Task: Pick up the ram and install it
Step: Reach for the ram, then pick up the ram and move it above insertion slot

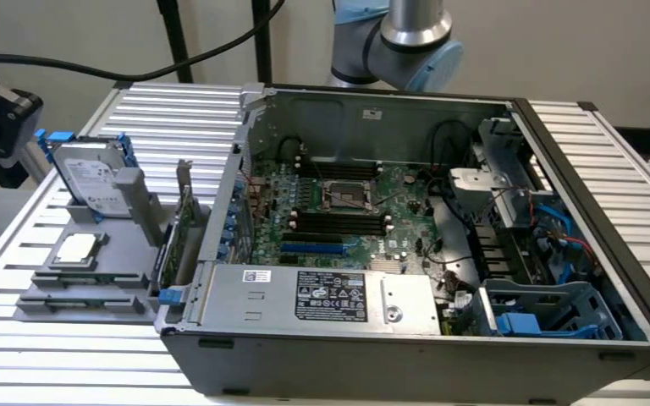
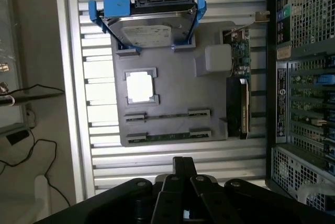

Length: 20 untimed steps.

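The ram (image 2: 167, 136) is a thin green stick standing on edge between two clips of the grey holder tray (image 2: 172, 88). A second thin stick (image 2: 167, 115) sits in the clip row beside it. In the exterior view these clip rows (image 1: 85, 279) lie at the tray's near end, left of the open computer case (image 1: 415, 338). My gripper (image 2: 183, 161) hovers above the slatted table just off the tray's ram end. It is shut, its fingers are pressed together, and nothing is held. It touches neither stick.
The tray also carries a silver hard drive in a blue frame (image 2: 149, 22), a square processor (image 2: 139, 86) and a green card with a metal bracket (image 2: 239, 82). The case's motherboard (image 1: 342, 211) has black memory slots. The arm's base (image 1: 415, 42) stands behind the case.
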{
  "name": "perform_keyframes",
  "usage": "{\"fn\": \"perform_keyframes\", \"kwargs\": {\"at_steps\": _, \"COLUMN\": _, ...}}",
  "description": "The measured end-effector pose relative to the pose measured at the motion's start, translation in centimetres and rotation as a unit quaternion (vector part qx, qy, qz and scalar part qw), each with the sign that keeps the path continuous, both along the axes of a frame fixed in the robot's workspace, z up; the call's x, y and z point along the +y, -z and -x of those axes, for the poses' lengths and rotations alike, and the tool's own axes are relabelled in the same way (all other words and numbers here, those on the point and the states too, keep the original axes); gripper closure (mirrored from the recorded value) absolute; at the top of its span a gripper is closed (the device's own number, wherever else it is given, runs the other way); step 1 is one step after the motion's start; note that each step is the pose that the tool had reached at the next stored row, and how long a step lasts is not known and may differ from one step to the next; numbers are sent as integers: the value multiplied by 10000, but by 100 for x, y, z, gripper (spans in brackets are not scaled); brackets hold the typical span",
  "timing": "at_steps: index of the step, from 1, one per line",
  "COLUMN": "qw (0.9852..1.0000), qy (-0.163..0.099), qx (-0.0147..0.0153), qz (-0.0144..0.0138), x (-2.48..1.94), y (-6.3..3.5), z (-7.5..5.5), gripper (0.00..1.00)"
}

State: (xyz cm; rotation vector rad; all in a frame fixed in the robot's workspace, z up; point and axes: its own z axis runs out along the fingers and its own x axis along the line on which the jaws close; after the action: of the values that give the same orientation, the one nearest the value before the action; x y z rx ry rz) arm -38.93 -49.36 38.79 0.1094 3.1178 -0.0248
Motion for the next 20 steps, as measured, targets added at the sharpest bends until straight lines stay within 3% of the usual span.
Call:
{"fn": "perform_keyframes", "kwargs": {"at_steps": 18, "qw": 10000, "qy": -4, "qx": 0, "qz": 0, "x": -1, "y": 0, "z": 5, "gripper": 89}}
{"fn": "perform_keyframes", "kwargs": {"at_steps": 20, "qw": 9999, "qy": -123, "qx": -1, "qz": 0, "x": -1, "y": 2, "z": 10, "gripper": 89}}
